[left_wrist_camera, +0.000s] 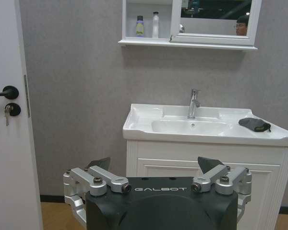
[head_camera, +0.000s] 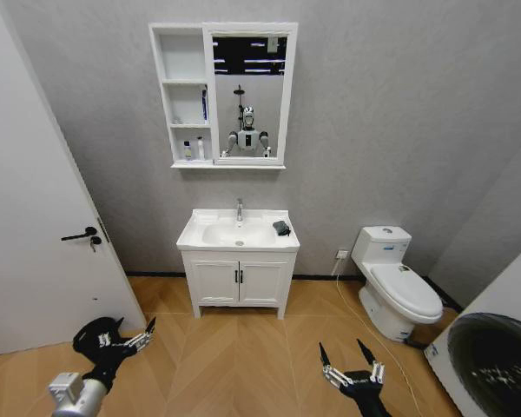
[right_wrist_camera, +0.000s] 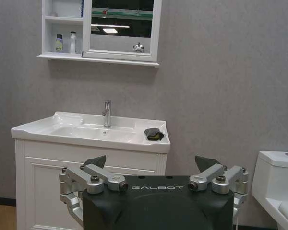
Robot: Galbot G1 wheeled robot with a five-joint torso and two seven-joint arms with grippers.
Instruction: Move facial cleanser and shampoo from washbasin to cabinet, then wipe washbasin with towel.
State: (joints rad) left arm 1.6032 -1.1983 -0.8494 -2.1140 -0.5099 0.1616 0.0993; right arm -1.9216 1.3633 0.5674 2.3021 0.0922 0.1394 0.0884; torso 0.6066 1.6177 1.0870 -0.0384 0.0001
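Note:
The white washbasin [head_camera: 191,236] [left_wrist_camera: 149,132] [right_wrist_camera: 86,139] stands against the far wall, with the dark towel [head_camera: 281,228] [left_wrist_camera: 254,124] [right_wrist_camera: 154,134] lying bunched on its right rim. Above it hangs the cabinet [head_camera: 161,87] [left_wrist_camera: 182,43] [right_wrist_camera: 101,58]. Two small bottles [head_camera: 192,150] [left_wrist_camera: 147,26] [right_wrist_camera: 66,43] stand in its lowest niche; I cannot tell which is the facial cleanser and which the shampoo. My left gripper [head_camera: 136,323] [left_wrist_camera: 154,165] and right gripper [head_camera: 341,352] [right_wrist_camera: 151,164] are held higher than the basin top, well short of the basin, both open and empty.
A white two-door vanity [head_camera: 239,280] carries the basin. A white door [head_camera: 35,243] is at the left, a toilet [head_camera: 395,287] at the right and a washing machine [head_camera: 495,347] at the near right. Bare wooden floor [head_camera: 243,356] lies between me and the vanity.

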